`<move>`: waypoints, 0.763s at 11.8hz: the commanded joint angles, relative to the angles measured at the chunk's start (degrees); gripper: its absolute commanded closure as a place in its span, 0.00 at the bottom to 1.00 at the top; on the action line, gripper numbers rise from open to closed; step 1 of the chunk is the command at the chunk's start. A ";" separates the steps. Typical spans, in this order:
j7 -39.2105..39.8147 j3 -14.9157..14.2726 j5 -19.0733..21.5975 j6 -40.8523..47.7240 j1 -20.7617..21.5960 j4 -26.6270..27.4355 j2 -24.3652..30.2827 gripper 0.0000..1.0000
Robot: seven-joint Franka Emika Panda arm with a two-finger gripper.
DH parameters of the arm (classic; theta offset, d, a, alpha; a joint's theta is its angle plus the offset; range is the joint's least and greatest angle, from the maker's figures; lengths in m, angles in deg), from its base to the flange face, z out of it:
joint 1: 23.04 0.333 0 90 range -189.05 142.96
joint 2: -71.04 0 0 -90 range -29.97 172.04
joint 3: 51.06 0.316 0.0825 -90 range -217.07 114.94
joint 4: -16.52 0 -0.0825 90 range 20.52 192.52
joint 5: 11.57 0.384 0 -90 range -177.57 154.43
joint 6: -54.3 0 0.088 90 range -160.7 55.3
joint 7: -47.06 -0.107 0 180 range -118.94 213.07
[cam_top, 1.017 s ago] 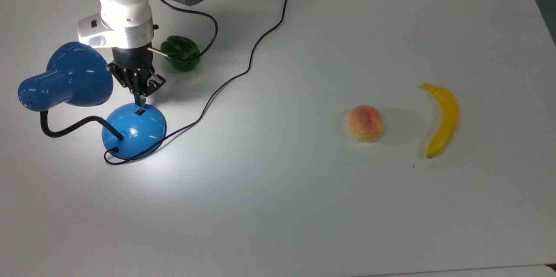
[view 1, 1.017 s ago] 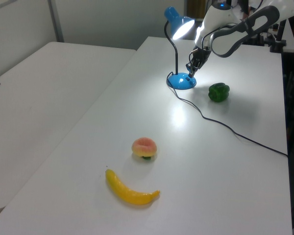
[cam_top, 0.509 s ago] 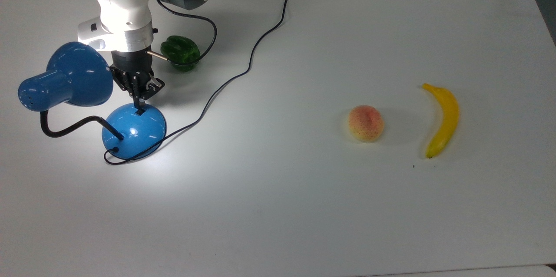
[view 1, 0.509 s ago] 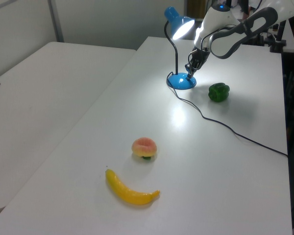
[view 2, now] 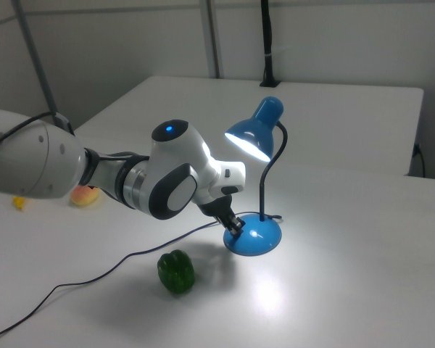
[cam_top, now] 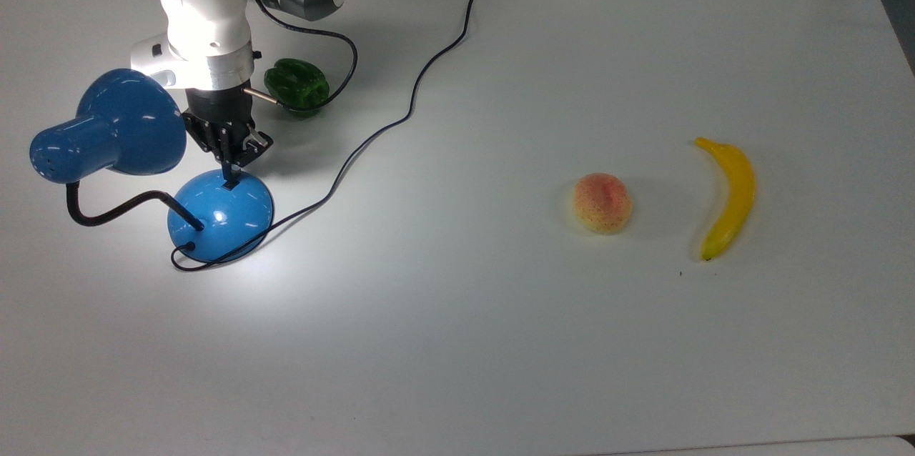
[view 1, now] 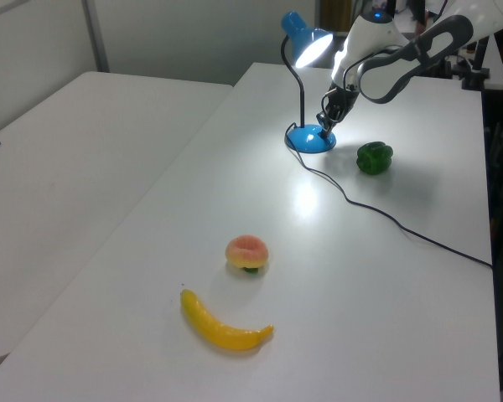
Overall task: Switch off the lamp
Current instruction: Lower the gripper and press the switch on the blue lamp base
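Note:
The lamp stands at the top view's left: a glossy blue shade (cam_top: 114, 124), a black gooseneck (cam_top: 114, 211) and a domed blue base (cam_top: 221, 216) with a small black switch (cam_top: 230, 185). It is lit, and the shade (view 2: 254, 136) glows and casts a bright patch on the table. My gripper (cam_top: 230, 171) points down with its fingers together, tips on the switch at the base's far edge. In the left view the gripper (view 1: 325, 130) touches the base (view 1: 310, 140); in the right view the gripper (view 2: 236, 227) meets the base (view 2: 255, 236).
The lamp's black cord (cam_top: 400, 120) snakes across the white table (cam_top: 457, 342) toward the back edge. A green pepper (cam_top: 297, 88) lies just behind the gripper. A peach (cam_top: 602, 202) and a banana (cam_top: 728, 197) lie far to the top view's right.
The gripper has come down a little onto the lamp base, its tips now covering the switch. The lamp stays lit and has not moved.

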 commanded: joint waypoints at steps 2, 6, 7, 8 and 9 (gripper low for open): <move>-0.53 0.18 -1.18 -1.22 -0.27 -0.15 -0.74 1.00; -0.62 0.18 -1.18 -0.52 -0.27 0.20 -1.09 1.00; -0.71 0.18 -1.18 -0.34 -0.27 0.38 -1.01 1.00; -0.80 0.18 -1.18 0.10 -0.27 0.47 -1.01 1.00; -0.71 0.18 -1.18 0.97 -0.27 0.47 -1.01 1.00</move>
